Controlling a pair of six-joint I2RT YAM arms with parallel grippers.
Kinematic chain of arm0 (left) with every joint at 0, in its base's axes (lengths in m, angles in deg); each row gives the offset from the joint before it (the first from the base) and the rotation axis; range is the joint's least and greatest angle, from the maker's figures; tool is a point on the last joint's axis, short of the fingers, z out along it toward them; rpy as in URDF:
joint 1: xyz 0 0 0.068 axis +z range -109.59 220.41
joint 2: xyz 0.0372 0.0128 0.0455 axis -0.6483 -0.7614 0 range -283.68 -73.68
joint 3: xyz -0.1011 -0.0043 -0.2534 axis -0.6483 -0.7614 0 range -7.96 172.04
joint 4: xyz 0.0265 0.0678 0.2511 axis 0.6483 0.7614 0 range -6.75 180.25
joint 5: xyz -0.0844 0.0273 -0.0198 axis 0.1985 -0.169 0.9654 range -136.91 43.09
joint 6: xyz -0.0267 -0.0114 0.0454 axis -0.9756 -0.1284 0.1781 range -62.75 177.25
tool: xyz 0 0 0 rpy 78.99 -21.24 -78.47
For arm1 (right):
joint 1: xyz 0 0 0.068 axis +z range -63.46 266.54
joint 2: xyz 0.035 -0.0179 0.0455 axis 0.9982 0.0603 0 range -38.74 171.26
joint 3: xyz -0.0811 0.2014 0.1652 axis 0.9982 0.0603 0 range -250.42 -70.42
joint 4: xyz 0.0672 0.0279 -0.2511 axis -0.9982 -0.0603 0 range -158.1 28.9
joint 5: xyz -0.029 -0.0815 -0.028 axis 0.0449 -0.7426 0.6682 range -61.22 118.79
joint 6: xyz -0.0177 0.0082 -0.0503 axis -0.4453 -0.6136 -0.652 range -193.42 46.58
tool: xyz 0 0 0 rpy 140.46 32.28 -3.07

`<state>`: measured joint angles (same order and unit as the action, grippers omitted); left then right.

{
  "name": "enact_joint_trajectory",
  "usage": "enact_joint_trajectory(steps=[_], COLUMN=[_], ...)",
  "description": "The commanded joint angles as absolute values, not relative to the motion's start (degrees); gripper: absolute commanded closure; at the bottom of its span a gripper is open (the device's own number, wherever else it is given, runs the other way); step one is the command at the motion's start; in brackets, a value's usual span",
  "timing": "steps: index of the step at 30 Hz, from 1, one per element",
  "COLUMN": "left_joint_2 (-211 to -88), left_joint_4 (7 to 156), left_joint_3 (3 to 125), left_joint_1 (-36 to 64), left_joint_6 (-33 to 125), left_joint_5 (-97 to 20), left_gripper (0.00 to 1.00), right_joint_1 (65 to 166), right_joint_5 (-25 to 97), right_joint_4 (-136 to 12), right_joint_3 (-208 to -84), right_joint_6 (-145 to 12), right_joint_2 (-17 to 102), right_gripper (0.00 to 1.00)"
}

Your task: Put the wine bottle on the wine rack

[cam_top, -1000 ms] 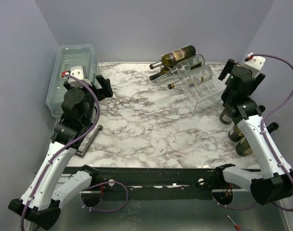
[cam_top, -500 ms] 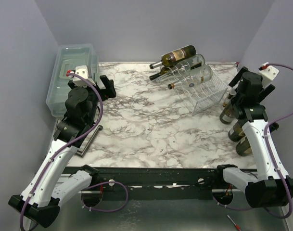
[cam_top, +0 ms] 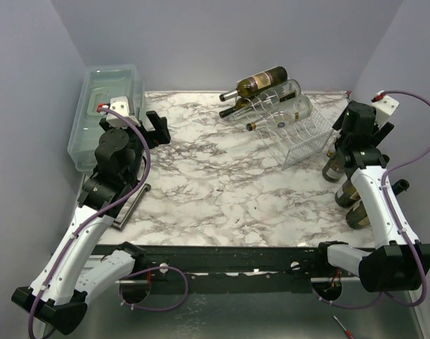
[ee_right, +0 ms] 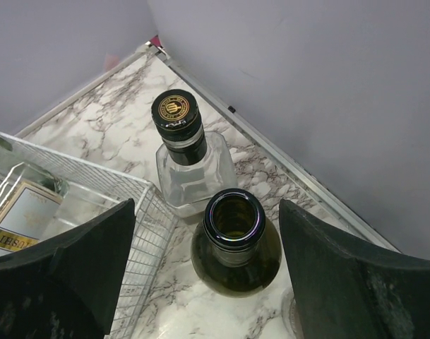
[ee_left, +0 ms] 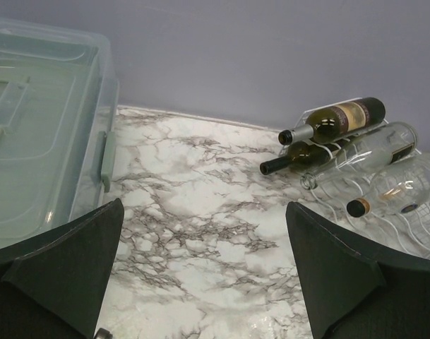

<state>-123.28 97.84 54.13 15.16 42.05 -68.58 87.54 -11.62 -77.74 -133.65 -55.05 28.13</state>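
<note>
The white wire wine rack (cam_top: 303,141) sits at the back right with several bottles lying in it, a dark labelled one (cam_top: 260,83) on top. Upright bottles stand right of the rack. In the right wrist view an uncapped dark green wine bottle (ee_right: 236,236) stands between the fingers of my open right gripper (ee_right: 206,205), which hovers above its mouth without touching it. A clear square bottle with a black cap (ee_right: 181,148) stands just behind it. From above, the right gripper (cam_top: 342,138) is over these bottles. My left gripper (cam_top: 154,127) is open and empty over the table's left side.
A translucent lidded plastic bin (cam_top: 105,106) stands at the back left. More upright bottles (cam_top: 350,194) stand along the right edge. A dark flat object (cam_top: 133,205) lies at the left edge. The rack's wire wall (ee_right: 140,233) is close to my right gripper's left finger.
My right arm has moved down and slightly toward the front, above the upright bottles. My left arm shifted slightly, then held still.
</note>
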Motion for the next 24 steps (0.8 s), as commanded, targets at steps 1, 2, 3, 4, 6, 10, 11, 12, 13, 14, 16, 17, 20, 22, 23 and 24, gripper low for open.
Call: enact_joint_trajectory(steps=[1, 2, 3, 4, 6, 10, 11, 12, 13, 14, 16, 17, 20, 22, 23, 24], left_joint_2=[-122.9, -122.9, -122.9, -122.8, -123.0, -123.1, -123.1, -123.2, -123.4, -123.4, -122.9, -122.9, -123.0, -122.7, -122.6, -122.6], left_joint_4=[97.1, 97.1, 97.1, 97.1, 97.1, 97.0, 97.1, 97.1, 97.1, 97.0, 97.1, 97.0, 97.1, 97.0, 97.0, 97.1], left_joint_3=[53.7, 53.7, 53.7, 53.7, 53.7, 53.7, 53.6, 53.7, 53.7, 53.7, 53.7, 53.7, 53.7, 53.6, 53.7, 53.7], left_joint_1=[14.9, 14.9, 14.9, 14.9, 14.9, 14.9, 14.9, 14.9, 14.9, 14.9, 14.9, 14.9, 14.9, 14.8, 14.8, 14.8], left_joint_6=[42.5, 42.5, 42.5, 42.4, 42.5, 42.4, 42.4, 42.5, 42.5, 42.5, 42.5, 42.5, 42.7, 42.7, 42.7, 42.7], left_joint_5=[-68.6, -68.7, -68.4, -68.2, -68.6, -67.9, -68.0, -68.5, -68.7, -68.5, -67.9, -68.2, -68.8, -68.4, -68.6, -68.8], left_gripper=[0.01, 0.01, 0.01, 0.01, 0.01, 0.01, 0.01, 0.01, 0.01, 0.01, 0.01, 0.01, 0.01, 0.01, 0.01, 0.01], right_joint_1=[87.2, 87.2, 87.2, 87.2, 87.2, 87.2, 87.2, 87.2, 87.1, 87.2, 87.2, 87.2, 87.2, 87.2, 87.2, 87.2], right_joint_5=[-14.4, -14.6, -15.0, -15.3, -15.3, -14.2, -13.9, -13.8, -13.9, -14.1, -13.9, -13.8, -14.3, -14.0, -13.9, -13.7], right_joint_4=[-76.9, -76.8, -76.1, -75.2, -74.1, -73.0, -72.2, -71.8, -71.7, -71.7, -70.9, -70.5, -72.3, -72.8, -72.7, -73.1], right_joint_3=[-132.3, -132.0, -131.2, -130.5, -129.8, -128.8, -128.2, -127.9, -127.8, -127.8, -127.5, -127.4, -128.3, -128.1, -128.0, -128.1], right_joint_6=[-54.9, -54.8, -55.0, -55.2, -55.5, -56.9, -57.4, -57.7, -58.1, -58.4, -59.2, -60.1, -60.5, -60.6, -60.8, -60.8], right_joint_2=[29.2, 29.3, 29.2, 29.0, 29.1, 29.4, 29.2, 29.1, 29.1, 29.1, 29.0, 29.2, 29.7, 29.0, 28.7, 28.3], right_gripper=[0.16, 0.17, 0.18, 0.19, 0.22, 0.31, 0.34, 0.40, 0.46, 0.53, 0.57, 0.58, 0.68, 0.73, 0.74, 0.74])
